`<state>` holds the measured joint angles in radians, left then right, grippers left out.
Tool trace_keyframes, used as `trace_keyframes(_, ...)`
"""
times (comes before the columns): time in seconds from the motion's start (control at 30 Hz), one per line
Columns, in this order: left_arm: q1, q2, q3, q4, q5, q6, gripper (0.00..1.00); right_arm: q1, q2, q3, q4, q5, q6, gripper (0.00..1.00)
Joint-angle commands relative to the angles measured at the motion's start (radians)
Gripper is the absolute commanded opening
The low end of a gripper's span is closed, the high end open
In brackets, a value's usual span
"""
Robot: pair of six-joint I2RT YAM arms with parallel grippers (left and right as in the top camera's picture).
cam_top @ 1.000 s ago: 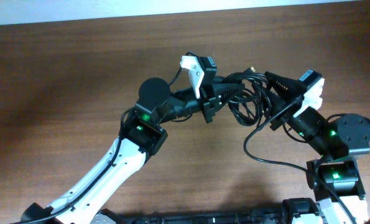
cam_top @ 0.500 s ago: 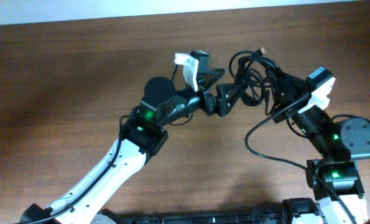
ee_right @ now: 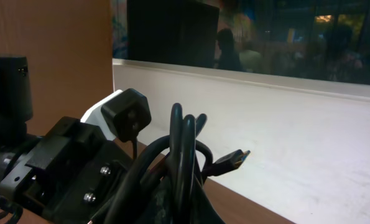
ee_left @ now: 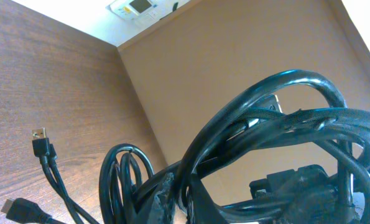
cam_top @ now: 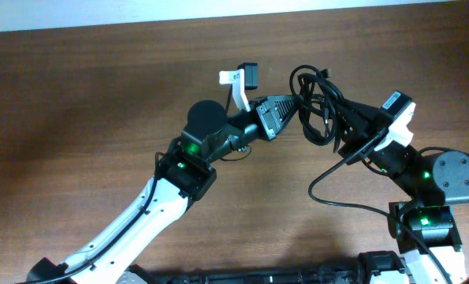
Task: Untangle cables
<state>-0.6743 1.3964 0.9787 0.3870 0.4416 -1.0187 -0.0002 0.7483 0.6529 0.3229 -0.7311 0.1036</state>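
The cables (cam_top: 316,102) are a black looped bundle held off the wooden table (cam_top: 100,95) between my two grippers. My left gripper (cam_top: 288,112) is shut on the bundle's left side. My right gripper (cam_top: 346,120) is shut on its right side. In the left wrist view the cables (ee_left: 265,124) loop close to the camera, with strands pinched between the left gripper's fingertips (ee_left: 172,199); a USB plug (ee_left: 40,134) hangs free at left. In the right wrist view the cables (ee_right: 185,146) rise from the right gripper's jaws (ee_right: 185,208), and a plug end (ee_right: 234,158) sticks out to the right.
The right arm's own thick black wire (cam_top: 329,197) curves over the table below the bundle. A white wall (cam_top: 218,12) runs along the table's far edge. The left gripper's body (ee_right: 73,165) is close by in the right wrist view.
The bundle has stayed in about the same place. The left gripper has turned and stayed at the bundle.
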Motion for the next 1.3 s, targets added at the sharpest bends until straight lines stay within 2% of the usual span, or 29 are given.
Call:
trace_keyframes(0.0,-0.032,-0.018,0.011,0.032,-0.017,-0.002,0.08,0.0,-0.007,0.002,0.014,-0.037,-0.003,0.04)
trace_keyframes(0.13,-0.058,-0.018,0.011,0.058,-0.016,-0.002,0.18,0.0,-0.007,0.002,0.014,-0.037,-0.003,0.04)
trace_keyframes(0.4,-0.092,-0.018,0.011,0.11,-0.012,-0.006,0.25,0.0,-0.006,0.002,0.003,-0.038,-0.003,0.04)
trace_keyframes(0.47,-0.092,-0.018,0.011,0.11,0.0,-0.006,0.34,0.0,-0.006,0.002,0.008,-0.04,-0.003,0.04)
trace_keyframes(0.5,-0.092,-0.018,0.011,0.11,0.0,-0.006,0.36,0.0,-0.006,0.002,0.008,-0.04,-0.003,0.04)
trace_keyframes(0.6,-0.092,-0.018,0.011,0.114,0.006,-0.006,0.3,0.0,-0.006,0.002,0.008,-0.04,-0.003,0.04)
trace_keyframes(0.63,-0.092,-0.018,0.011,0.114,0.006,-0.006,0.25,0.0,-0.006,0.002,0.006,-0.047,-0.003,0.04)
trace_keyframes(0.7,-0.092,-0.018,0.011,0.129,0.007,-0.006,0.09,0.0,-0.006,0.002,-0.005,-0.053,-0.003,0.04)
trace_keyframes(0.73,-0.092,-0.018,0.011,0.129,0.006,-0.006,0.09,0.0,-0.006,0.002,-0.021,-0.053,-0.003,0.04)
trace_keyframes(0.8,-0.092,-0.018,0.011,0.133,0.006,-0.006,0.0,0.0,-0.006,0.002,-0.048,-0.053,-0.003,0.04)
trace_keyframes(0.97,-0.089,-0.018,0.011,0.105,-0.053,-0.005,0.0,0.0,-0.006,0.002,-0.057,-0.076,-0.003,0.04)
trace_keyframes(1.07,-0.089,-0.018,0.011,-0.113,-0.342,-0.013,0.0,0.0,-0.006,0.002,-0.058,-0.082,-0.003,0.04)
trace_keyframes(1.17,-0.089,-0.018,0.011,-0.119,-0.357,-0.057,0.0,0.0,-0.006,0.002,-0.061,-0.082,-0.003,0.04)
trace_keyframes(1.2,-0.089,-0.018,0.011,-0.111,-0.357,-0.006,0.0,0.0,-0.006,0.002,-0.076,-0.082,-0.003,0.04)
trace_keyframes(1.27,-0.089,-0.018,0.011,-0.056,-0.352,0.206,0.0,0.0,-0.006,0.002,-0.127,-0.086,-0.003,0.04)
